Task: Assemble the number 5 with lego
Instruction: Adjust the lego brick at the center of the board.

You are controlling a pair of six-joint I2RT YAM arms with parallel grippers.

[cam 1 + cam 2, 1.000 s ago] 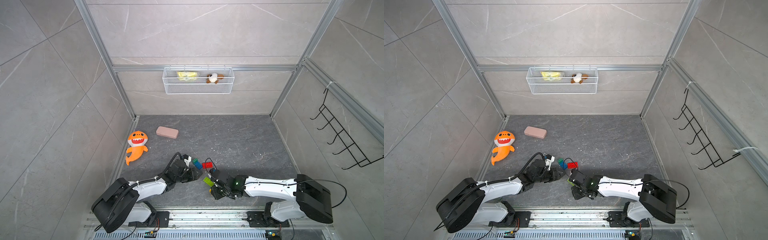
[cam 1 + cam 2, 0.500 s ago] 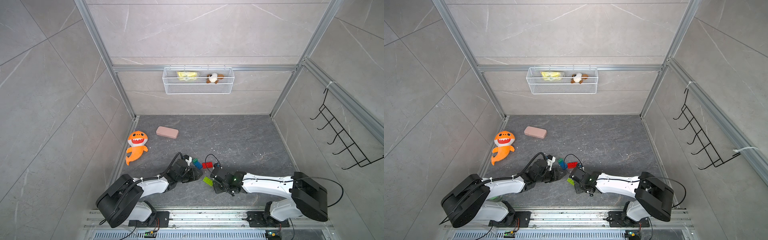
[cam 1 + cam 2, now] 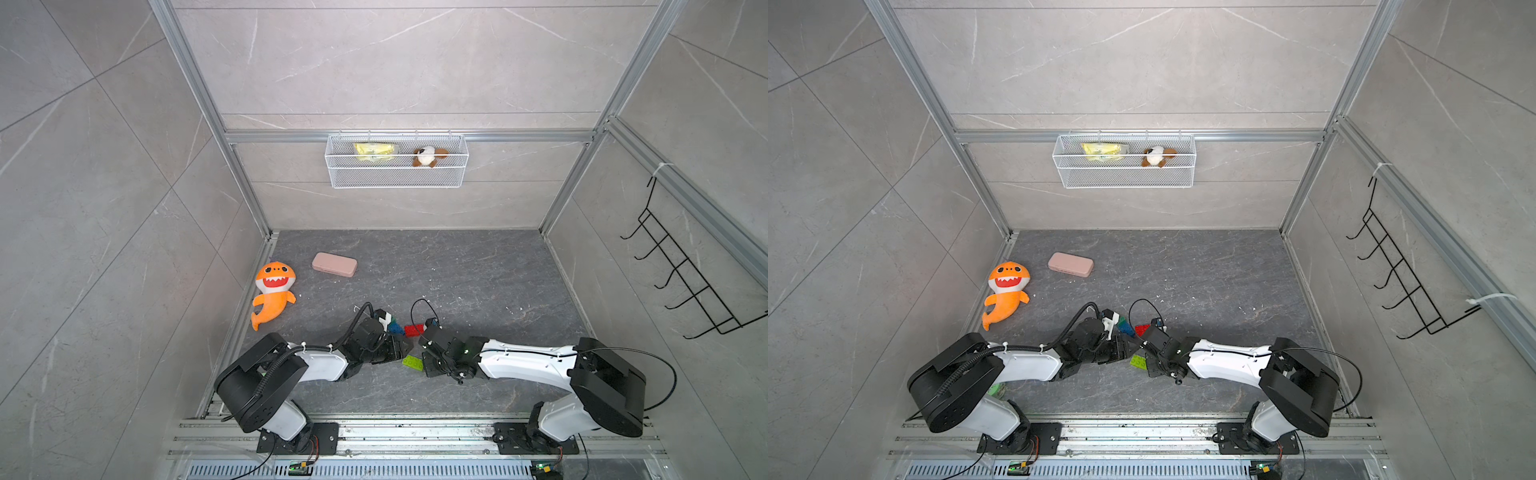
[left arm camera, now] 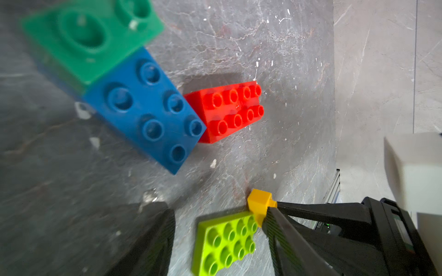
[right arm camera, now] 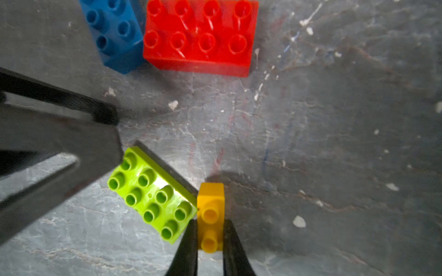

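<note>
Bench (image 3: 457, 270): dark stone slab. All the work sits at its front centre, where both arms reach.
Arms: left arm (image 3: 320, 365) and right arm (image 3: 528, 365) lie low, heads meeting over the bricks. Likely one steadies while the other places.
Basket (image 3: 397, 180): on the back wall, two small items inside. No part in this.
Shark (image 3: 274, 291), case (image 3: 334, 264): left side, well apart from the bricks. Clutter.
Left fingers (image 4: 153, 239): spread, nothing clamped. In the left wrist view lime lies in the gap, with bare bench showing on one side. Reads as bracketing it against sliding.
Right fingers (image 5: 186, 251): pinching yellow by one end. The other end is free, presumably for mating.
Blue (image 4: 146, 112): flat, studs up, carries dark green at one end.
Red (image 4: 229, 110): flat, studs up, loose. Just beside blue's free end, seemingly touching.
Lime (image 5: 150, 193): flat, studs up, nearer the arm bases than blue and red, apart from both.
Dark green (image 4: 88, 40): seated on blue, the only joint made.
Yellow (image 5: 210, 196): studs up, low at the bench, its side against lime's end corner. Lifted or resting, cannot tell.
5: barely begun, three bricks loose. Yellow likely goes onto lime or red next. The risk is the small brick twisting in the pinch.
</note>
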